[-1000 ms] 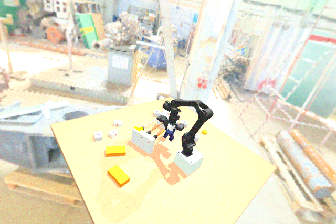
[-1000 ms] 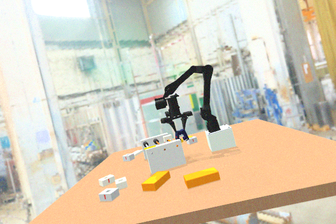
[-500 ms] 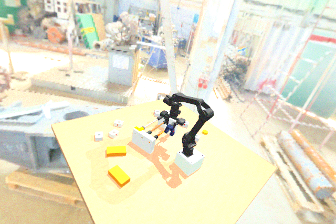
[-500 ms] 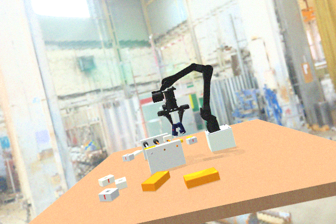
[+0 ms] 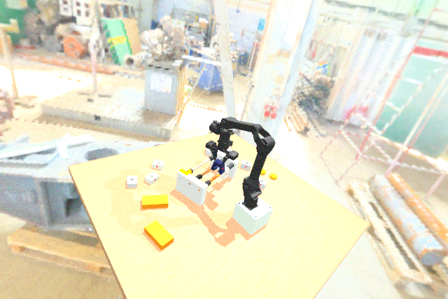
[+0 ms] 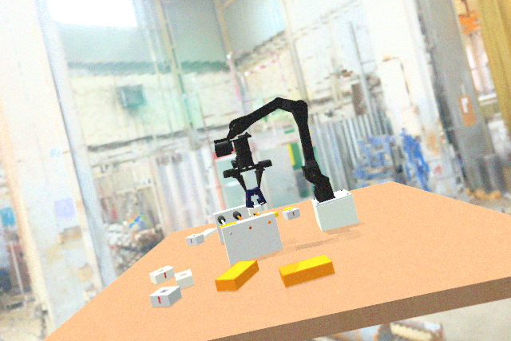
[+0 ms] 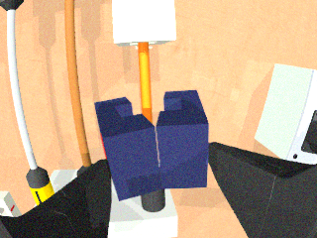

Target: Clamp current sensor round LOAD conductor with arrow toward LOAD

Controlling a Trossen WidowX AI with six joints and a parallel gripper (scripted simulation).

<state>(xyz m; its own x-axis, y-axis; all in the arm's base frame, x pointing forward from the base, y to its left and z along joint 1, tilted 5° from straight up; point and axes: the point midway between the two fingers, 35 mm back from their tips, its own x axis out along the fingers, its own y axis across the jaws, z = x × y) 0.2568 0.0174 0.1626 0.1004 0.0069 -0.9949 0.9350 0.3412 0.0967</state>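
Note:
The dark blue sensor (image 5: 218, 167) (image 6: 255, 197) (image 7: 183, 154) is held above the conductors with its two halves spread at the lower side. A red mark shows on its left side in the wrist view. My gripper (image 5: 219, 162) (image 6: 253, 191) (image 7: 158, 160) is shut on the sensor, one finger on each half. An orange conductor (image 7: 145, 79) runs below the sensor in the wrist view, beside a second orange conductor (image 7: 72, 79) and a white conductor (image 7: 16, 94). The sensor appears to be above the conductor, not round it. The LOAD lettering and the arrow cannot be read.
The conductors run between two white panels, the near one (image 5: 191, 187) (image 6: 251, 239) and the far one. Two yellow blocks (image 5: 155, 202) (image 5: 158, 234) and several small white blocks with red marks lie around. The white robot base (image 5: 252, 218) (image 6: 336, 211) stands to the right.

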